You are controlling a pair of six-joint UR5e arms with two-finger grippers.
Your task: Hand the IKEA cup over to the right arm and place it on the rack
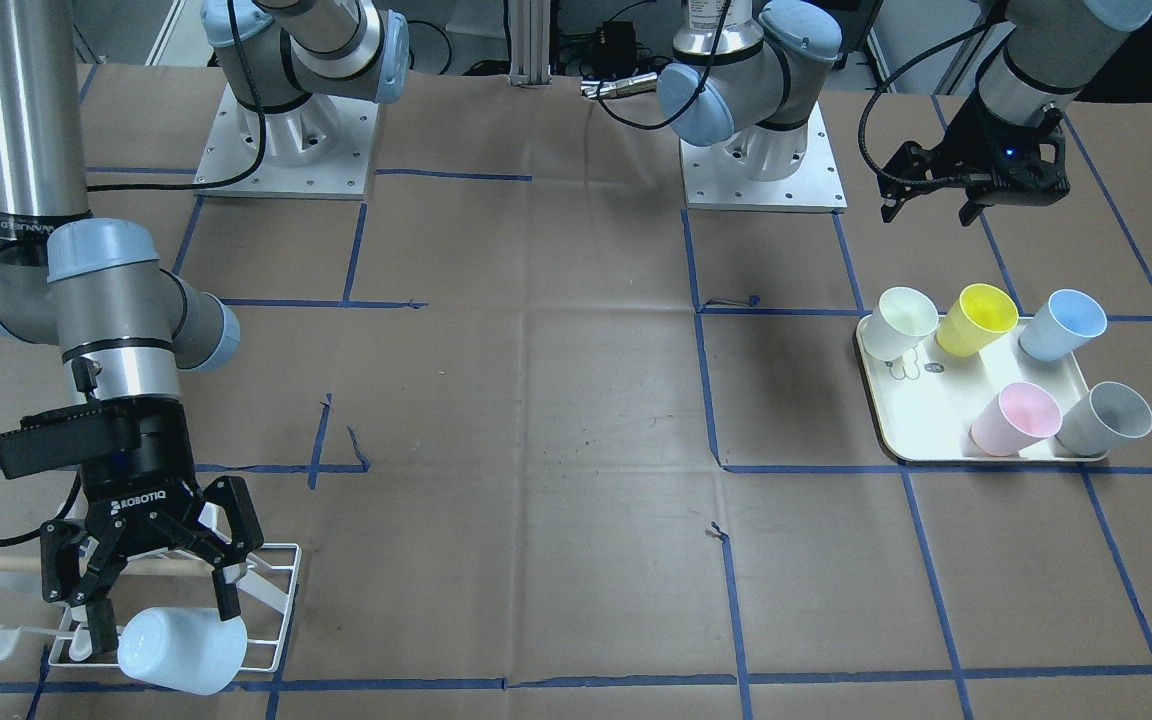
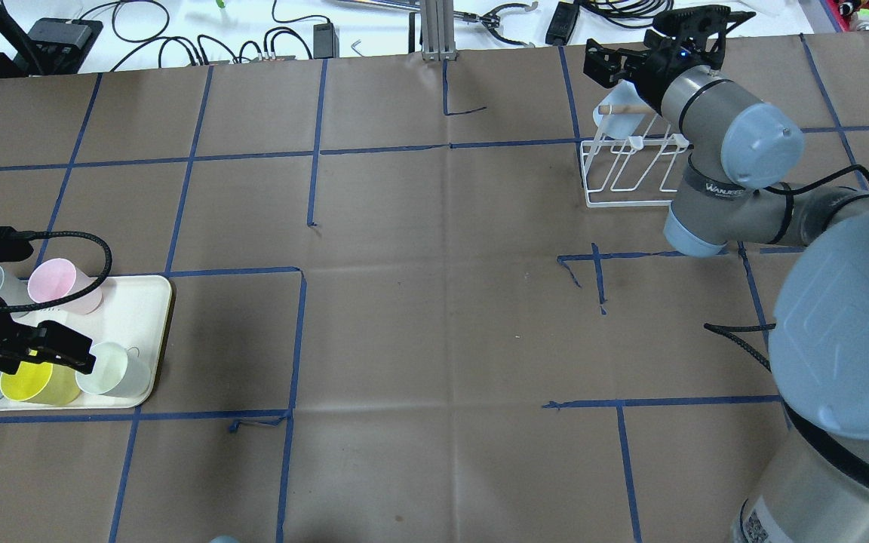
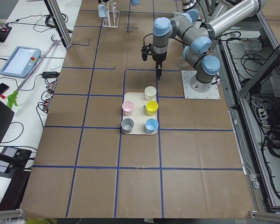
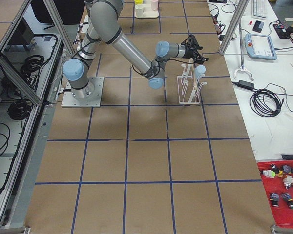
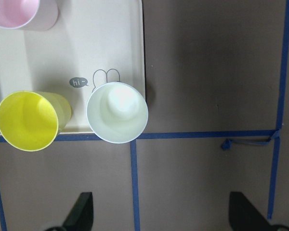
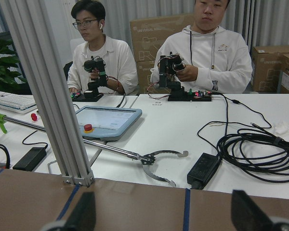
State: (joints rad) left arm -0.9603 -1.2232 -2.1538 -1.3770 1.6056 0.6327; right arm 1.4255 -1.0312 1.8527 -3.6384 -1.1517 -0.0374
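My right gripper (image 1: pixel 164 600) hangs open just over the white wire rack (image 1: pixel 271 620) with its wooden dowel (image 1: pixel 6 564). A pale blue-white IKEA cup (image 1: pixel 186 650) lies tilted on the rack's pegs below the spread fingers, free of them. The cup (image 2: pixel 619 113) and rack (image 2: pixel 631 177) also show in the overhead view, under the right gripper (image 2: pixel 653 38). The right wrist view shows only wide-apart fingertips (image 6: pixel 84 211) and nothing between them. My left gripper (image 1: pixel 928 210) is open and empty, beside the cream tray (image 1: pixel 921 410); in its wrist view (image 5: pixel 161 214) it hovers near a white cup (image 5: pixel 117 112).
The tray holds several cups: white (image 1: pixel 901 320), yellow (image 1: pixel 976 318), blue (image 1: pixel 1061 325), pink (image 1: pixel 1016 418) and grey (image 1: pixel 1104 418). Two arm bases (image 1: pixel 286 140) stand at the robot's side. Two operators (image 6: pixel 207 48) sit beyond the table's far edge, with cables and a teach pendant.
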